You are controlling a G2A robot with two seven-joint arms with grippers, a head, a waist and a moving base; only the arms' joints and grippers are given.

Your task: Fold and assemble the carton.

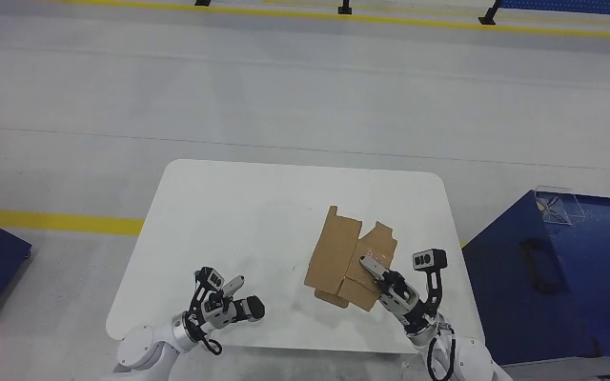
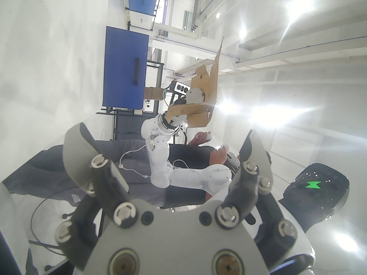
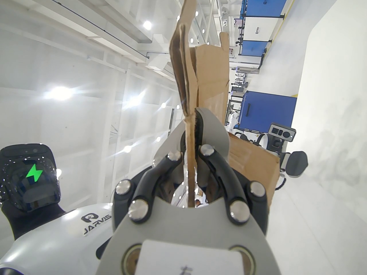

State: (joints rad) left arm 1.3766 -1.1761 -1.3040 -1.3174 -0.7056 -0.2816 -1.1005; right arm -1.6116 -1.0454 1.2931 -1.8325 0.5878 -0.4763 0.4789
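The right gripper (image 3: 190, 121) is clamping the carton (image 1: 343, 257) by its near edge. Both fingers are pressing flat against a cardboard sheet that is running straight up between them. I am pinching it at the rim rather than mid-panel, I think, so that the body of the blank is staying free to swing and open out. From the top view the carton is lying over the near right part of the table (image 1: 238, 219). It is flattened and brown, with flaps at its far and near ends. In the right wrist view the layers are parting a little beyond the fingers, which suggests the sleeve is beginning to open. I cannot tell whether the far end is resting on the table or hanging clear of it.

The left gripper (image 2: 165, 147) is hovering by the near left edge of the table, well apart from the carton, with its jaws spread wide and nothing between them. I am keeping it unloaded because the next fold will probably need a second contact. One side is anchoring the blank while the other waits to push a panel square. The risk I am watching is the thin edge slipping or creasing under the pinch.
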